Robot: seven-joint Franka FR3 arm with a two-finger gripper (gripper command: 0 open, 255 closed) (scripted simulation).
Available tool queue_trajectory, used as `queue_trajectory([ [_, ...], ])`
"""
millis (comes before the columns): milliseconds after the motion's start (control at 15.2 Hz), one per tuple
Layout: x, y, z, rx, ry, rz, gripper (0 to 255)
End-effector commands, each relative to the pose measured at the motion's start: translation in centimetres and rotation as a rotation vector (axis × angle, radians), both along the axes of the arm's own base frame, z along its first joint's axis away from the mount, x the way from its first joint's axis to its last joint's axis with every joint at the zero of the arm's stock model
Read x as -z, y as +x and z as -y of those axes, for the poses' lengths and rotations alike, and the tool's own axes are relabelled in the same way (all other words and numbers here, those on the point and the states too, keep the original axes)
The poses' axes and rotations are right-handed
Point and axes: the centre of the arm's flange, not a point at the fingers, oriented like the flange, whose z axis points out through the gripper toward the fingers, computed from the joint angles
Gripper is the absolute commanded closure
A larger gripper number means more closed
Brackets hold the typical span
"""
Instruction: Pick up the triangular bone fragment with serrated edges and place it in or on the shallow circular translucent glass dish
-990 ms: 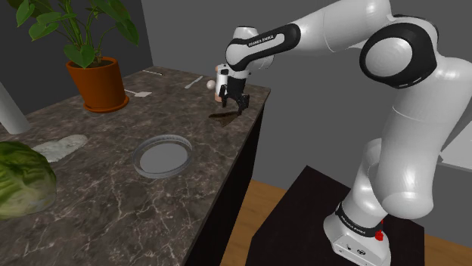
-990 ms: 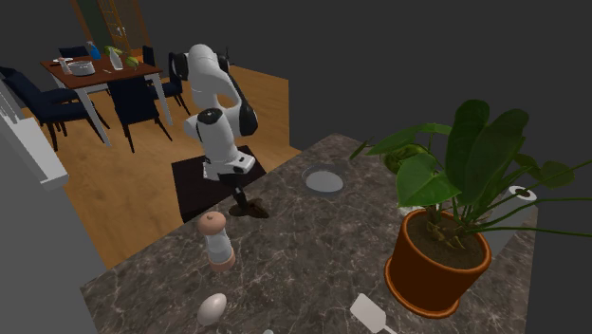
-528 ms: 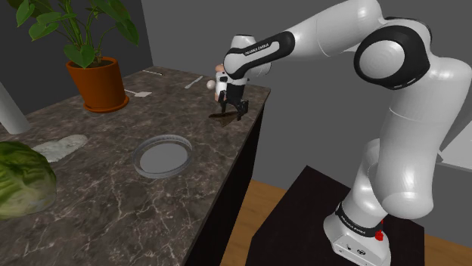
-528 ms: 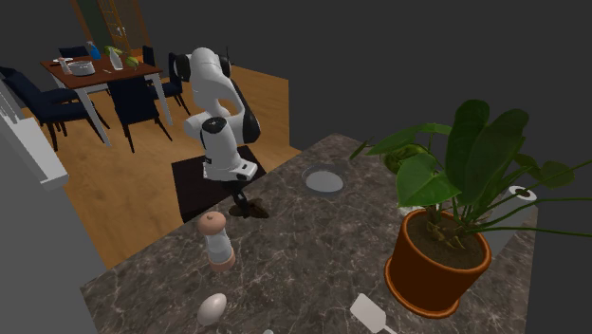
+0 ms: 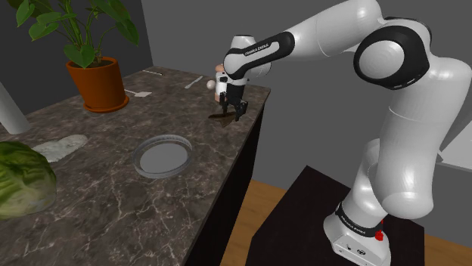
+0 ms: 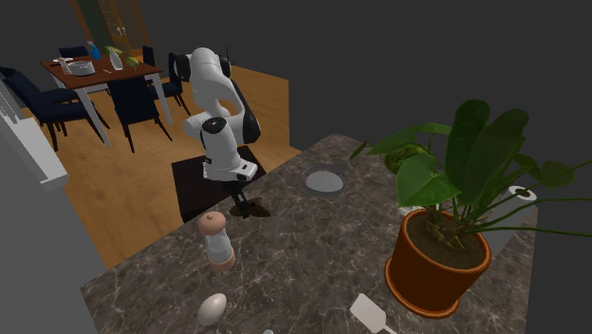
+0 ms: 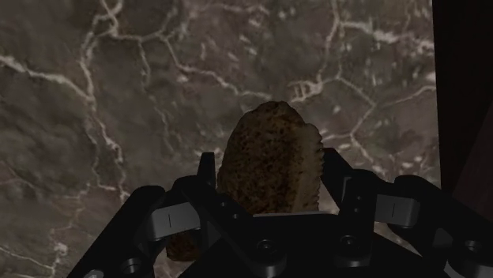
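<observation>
The bone fragment [image 7: 267, 142] is a brown, rough-grained wedge lying on the dark marble counter [image 5: 91, 196] near its edge. My black gripper [image 5: 230, 112] points down over it, and in the wrist view my gripper [image 7: 269, 178] has one finger pressed against each side of the piece. The fragment [image 5: 222, 115] still looks to rest at counter level. From the second exterior view my gripper [image 6: 242, 201] stands at the counter's far edge with the fragment [image 6: 255, 210] beside it. The shallow round glass dish [image 5: 163, 156] lies further along the counter, also seen as the dish [image 6: 323, 178].
A pepper mill [image 6: 217, 241] stands just behind the gripper, with an egg-shaped object [image 6: 212, 307] past it. A potted plant [image 5: 98, 83] and a white spatula [image 6: 372, 315] sit at the counter's far end. A lettuce [image 5: 23, 178] lies beyond the dish. The counter edge drops off beside the fragment.
The hand came down slightly onto the fragment during the first half second and has held nearly still since. The fragment has not shifted.
</observation>
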Motion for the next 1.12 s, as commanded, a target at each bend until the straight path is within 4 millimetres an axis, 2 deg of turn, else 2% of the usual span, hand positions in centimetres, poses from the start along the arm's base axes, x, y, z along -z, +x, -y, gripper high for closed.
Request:
queue_trajectory([
  [0,0.0,0.0,0.0,0.000,0.000,0.000,255],
  [462,0.0,0.0,0.0,0.000,0.000,0.000,255],
  [1056,-4.7,0.0,0.0,0.000,0.000,0.000,255],
])
